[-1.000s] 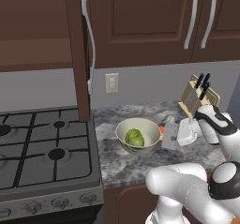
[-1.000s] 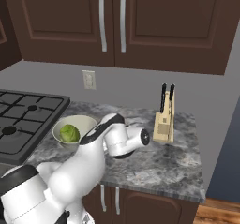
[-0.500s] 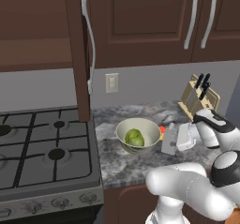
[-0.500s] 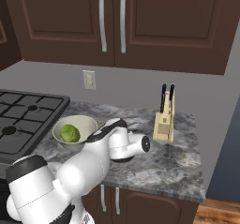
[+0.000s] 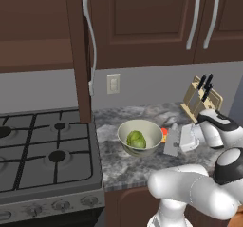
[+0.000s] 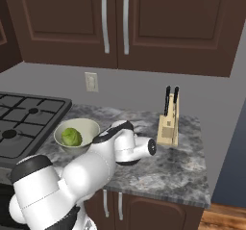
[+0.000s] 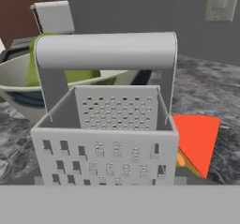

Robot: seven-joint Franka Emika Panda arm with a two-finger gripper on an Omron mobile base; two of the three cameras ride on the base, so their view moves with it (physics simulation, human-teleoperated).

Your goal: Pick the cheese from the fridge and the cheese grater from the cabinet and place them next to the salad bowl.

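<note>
Salad bowl (image 5: 140, 137) sits on the table (image 5: 123, 166) by the stove, lettuce inside. Grater (image 7: 107, 127) stands upright just beside it, long axis vertical, loop handle on top crossing the hand view. Judged stiff, light metal, slippery; best taken by the handle. Cheese (image 7: 198, 143) lies flat beside the grater, tip toward the camera; soft, light. Tool (image 5: 182, 139) spread around the grater; whether it grips, cannot tell.

cheese grater (image 7: 105, 138): 1 | cheese (image 7: 197, 143): 1 | salad bowl (image 5: 124, 134): 1 | knife block (image 6: 167, 127): 1
</note>
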